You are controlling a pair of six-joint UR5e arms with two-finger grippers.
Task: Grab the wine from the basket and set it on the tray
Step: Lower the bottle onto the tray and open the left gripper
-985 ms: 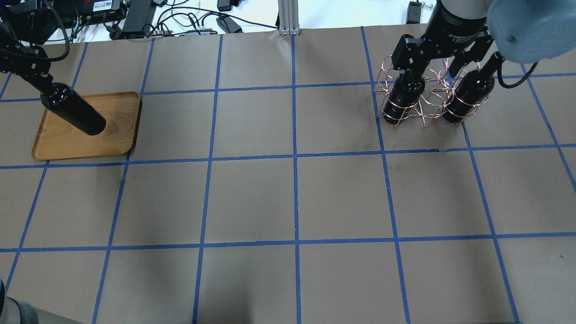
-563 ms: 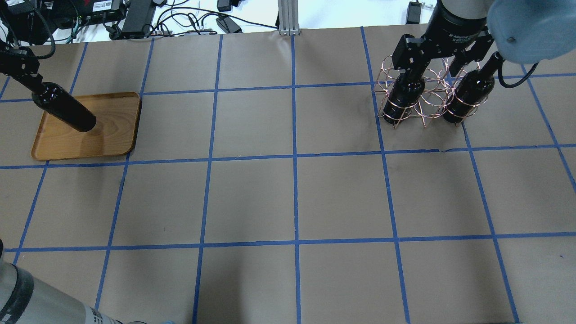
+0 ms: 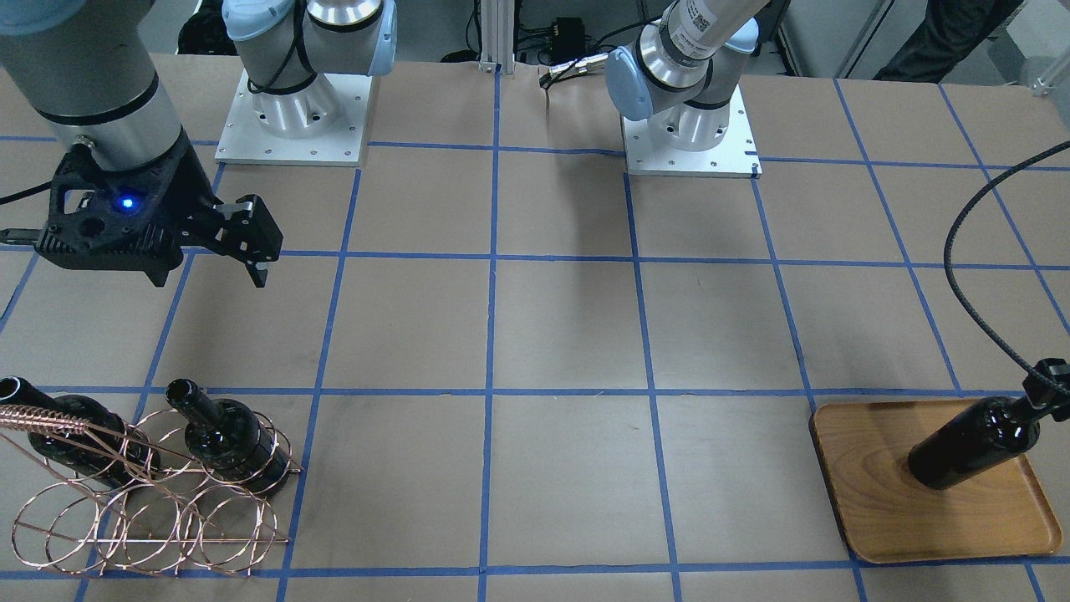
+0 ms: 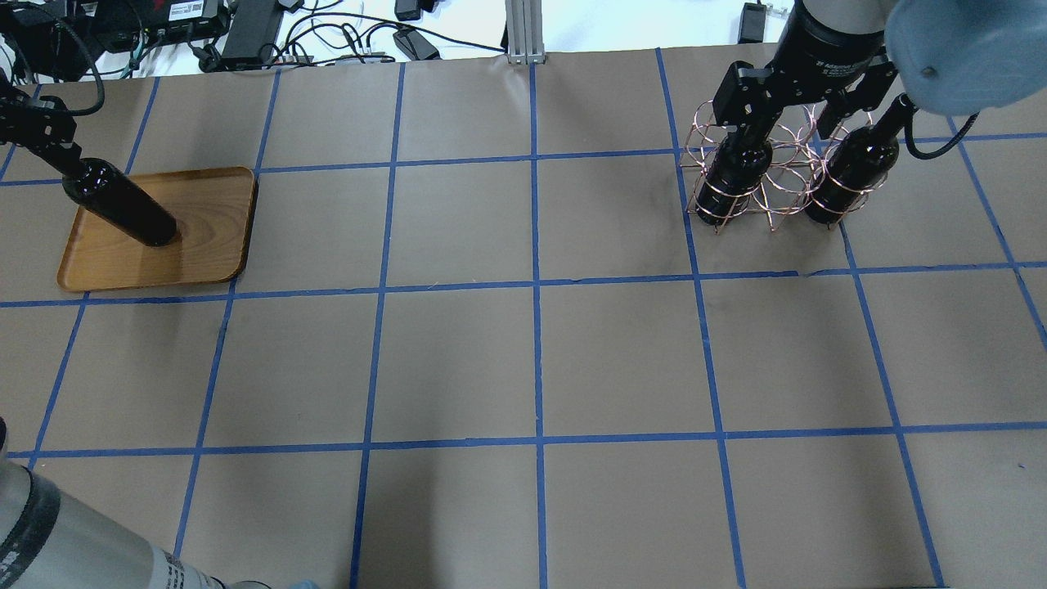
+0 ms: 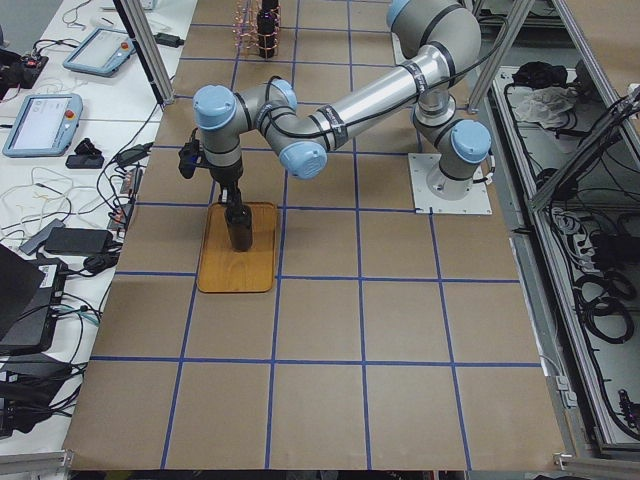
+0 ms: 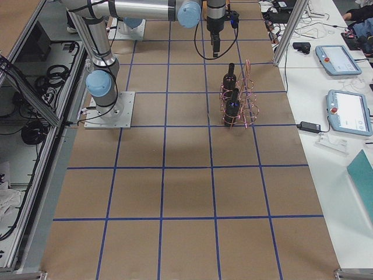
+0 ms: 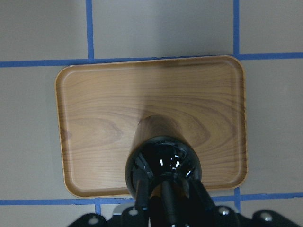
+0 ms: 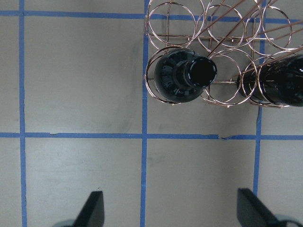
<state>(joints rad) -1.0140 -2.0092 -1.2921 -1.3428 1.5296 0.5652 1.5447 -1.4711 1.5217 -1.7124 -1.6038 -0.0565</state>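
Your left claw (image 3: 1041,389) is clamped on the neck of the wine (image 3: 970,451), which hangs upright over the tray (image 3: 886,518) at lower right of the front view. I cannot tell whether the base touches. The neck grip suits a vertical set-down. The right claw (image 8: 173,210) gapes wide and empty above the basket (image 3: 42,414), probably staged for the racked bottle (image 8: 184,73).

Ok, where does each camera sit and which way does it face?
Front-facing: across the table, facing both bases; open right gripper, basket.
Overhead: behind the robot, looking down; left gripper holds wine over tray.
Exterior left: table end; left arm near.
Exterior right: opposite end; right arm near.
Left wrist: straight down on wine; own fingers.
Right wrist: straight down on basket; own fingertips.
Shared: first two show tray and basket.
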